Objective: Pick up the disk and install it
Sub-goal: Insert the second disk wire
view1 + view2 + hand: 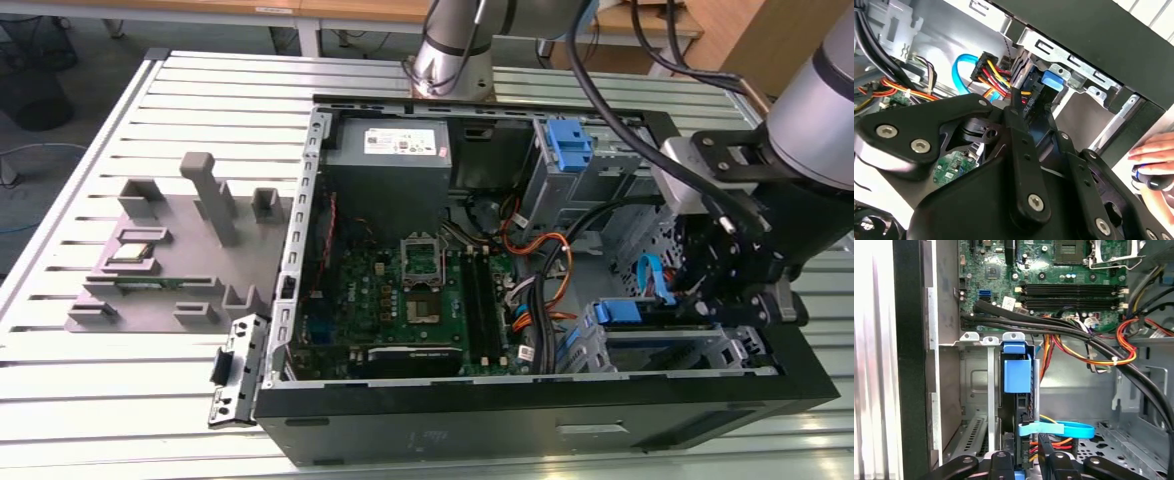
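First wrist view: disk (1017, 390) seated in bay, cables (1074, 340) crowding beside it.

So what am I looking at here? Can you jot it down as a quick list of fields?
Setting: open computer case on a slatted metal table
Arm: reaching into the case at the exterior view's right
Pincer: down at the drive bay
Disk: standing on edge in the drive bay, blue rail showing
Wiring: blue cable, orange and red wires beside it
Person: a hand beside the case

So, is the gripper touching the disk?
Cannot tell: in the first wrist view the gripper is right by the disk, but neither contact nor gap shows.
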You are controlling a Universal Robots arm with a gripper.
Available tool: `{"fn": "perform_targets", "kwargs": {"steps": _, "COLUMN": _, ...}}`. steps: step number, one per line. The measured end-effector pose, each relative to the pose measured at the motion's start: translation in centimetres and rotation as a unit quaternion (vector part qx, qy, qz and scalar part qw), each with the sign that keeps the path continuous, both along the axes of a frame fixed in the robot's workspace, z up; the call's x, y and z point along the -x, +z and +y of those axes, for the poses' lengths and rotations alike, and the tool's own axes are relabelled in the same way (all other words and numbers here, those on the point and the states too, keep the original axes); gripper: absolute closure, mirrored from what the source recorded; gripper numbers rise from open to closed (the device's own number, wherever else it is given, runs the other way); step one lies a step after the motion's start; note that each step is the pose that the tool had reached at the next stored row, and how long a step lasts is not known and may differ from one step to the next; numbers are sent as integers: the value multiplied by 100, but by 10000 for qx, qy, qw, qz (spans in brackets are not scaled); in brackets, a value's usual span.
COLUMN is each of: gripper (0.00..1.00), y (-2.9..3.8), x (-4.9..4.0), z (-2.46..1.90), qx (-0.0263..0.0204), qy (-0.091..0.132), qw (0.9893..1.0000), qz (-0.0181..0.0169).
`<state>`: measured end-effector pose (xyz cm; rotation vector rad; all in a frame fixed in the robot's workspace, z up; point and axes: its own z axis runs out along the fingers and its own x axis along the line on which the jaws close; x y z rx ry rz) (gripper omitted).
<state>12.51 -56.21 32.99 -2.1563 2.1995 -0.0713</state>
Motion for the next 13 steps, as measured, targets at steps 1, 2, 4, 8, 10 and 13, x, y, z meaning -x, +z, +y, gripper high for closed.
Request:
{"fn": "perform_targets", "kwargs": {"steps": 1, "gripper": 67, "y": -3, "x": 0, "z": 8, "qx": 23, "qy": 0, "qw": 10000, "qz": 2}}
{"fn": "perform_targets", "kwargs": {"steps": 2, "gripper": 67, "y": -6, "x": -1, "z": 16, "qx": 32, "qy": 0, "qw": 10000, "qz": 3}}
{"fn": "perform_targets", "kwargs": {"steps": 4, "gripper": 67, "y": -9, "x": -1, "z": 25, "qx": 36, "qy": 0, "qw": 10000, "qz": 3}}
{"fn": "perform_targets", "kwargs": {"steps": 8, "gripper": 67, "y": -9, "x": -1, "z": 26, "qx": 36, "qy": 0, "qw": 10000, "qz": 3}}
{"fn": "perform_targets", "kwargs": {"steps": 10, "gripper": 67, "y": -9, "x": -1, "z": 26, "qx": 36, "qy": 0, "qw": 10000, "qz": 3}}
{"fn": "perform_targets", "kwargs": {"steps": 13, "gripper": 67, "y": -9, "x": -1, "z": 26, "qx": 36, "qy": 0, "qw": 10000, "qz": 4}}
